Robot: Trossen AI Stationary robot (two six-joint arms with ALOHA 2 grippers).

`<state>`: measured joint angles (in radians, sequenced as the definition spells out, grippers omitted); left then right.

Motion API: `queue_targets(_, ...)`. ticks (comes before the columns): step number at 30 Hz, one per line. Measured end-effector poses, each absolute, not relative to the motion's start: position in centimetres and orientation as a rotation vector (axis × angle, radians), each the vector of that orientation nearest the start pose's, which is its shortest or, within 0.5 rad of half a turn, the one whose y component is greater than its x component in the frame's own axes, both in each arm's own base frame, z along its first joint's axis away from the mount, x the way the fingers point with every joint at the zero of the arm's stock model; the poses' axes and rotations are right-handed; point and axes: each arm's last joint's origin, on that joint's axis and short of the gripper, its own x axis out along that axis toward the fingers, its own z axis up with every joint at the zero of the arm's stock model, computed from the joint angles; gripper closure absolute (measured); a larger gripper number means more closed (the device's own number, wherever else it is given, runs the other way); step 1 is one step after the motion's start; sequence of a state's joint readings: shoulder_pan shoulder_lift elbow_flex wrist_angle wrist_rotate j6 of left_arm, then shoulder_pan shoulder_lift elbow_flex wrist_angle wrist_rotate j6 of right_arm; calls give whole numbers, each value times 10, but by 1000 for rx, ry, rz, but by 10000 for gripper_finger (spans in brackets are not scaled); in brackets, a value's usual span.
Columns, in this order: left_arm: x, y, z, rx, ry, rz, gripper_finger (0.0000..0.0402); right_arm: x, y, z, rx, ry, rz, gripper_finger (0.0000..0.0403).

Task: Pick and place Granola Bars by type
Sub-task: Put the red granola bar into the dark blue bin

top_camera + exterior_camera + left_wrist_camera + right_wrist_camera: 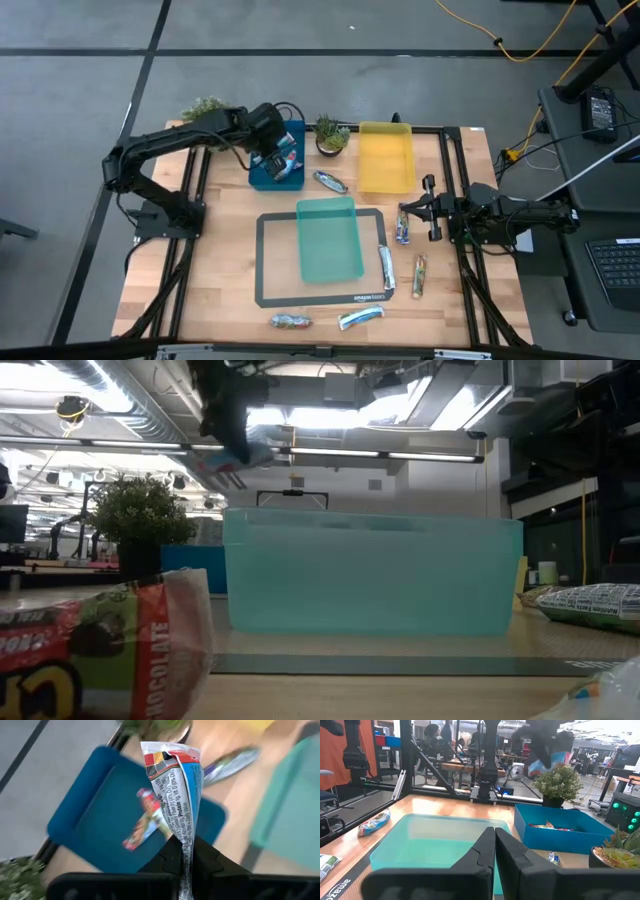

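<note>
On the wooden table (230,290), the blue-orange granola bar (175,795) hangs pinched in the left gripper (184,851) above the blue tray (262,176); release it low over the tray's middle, while the right gripper (418,210), jaws pressed together, waits beside the yellow tray (385,170).

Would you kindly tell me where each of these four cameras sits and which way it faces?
High view: overhead, straight down on the table; both arms show.
Low view: table height, facing the teal tray; the left arm hangs above.
Left wrist view: on the left wrist, looking down at the blue tray; left claw grips a granola bar.
Right wrist view: on the right wrist, looking level across the table; right claw shut.
Shared: both wrist views show the blue tray.
</note>
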<state>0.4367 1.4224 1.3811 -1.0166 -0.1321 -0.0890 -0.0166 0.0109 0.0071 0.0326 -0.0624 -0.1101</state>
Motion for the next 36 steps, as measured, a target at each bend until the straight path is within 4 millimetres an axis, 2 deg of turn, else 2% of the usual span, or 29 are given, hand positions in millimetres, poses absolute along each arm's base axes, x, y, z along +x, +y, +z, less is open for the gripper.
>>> queue_targets(5, 255, 139, 314, -208, 1112, 569, 391, 98, 0, 168, -111, -31, 44, 386)
queue_targets(15, 259, 186, 292, -196, 1105, 634, 391, 98, 0, 168, -111, -31, 44, 386)
queue_targets(24, 268, 233, 235, -242, 1238, 630, 391, 98, 0, 168, -111, -31, 45, 386)
queue_targets(28, 269, 244, 220, -234, 1269, 673, 391, 98, 0, 168, -112, -31, 44, 386)
queue_targets(36, 270, 255, 203, -236, 1306, 667, 390, 98, 0, 168, -112, -31, 45, 386)
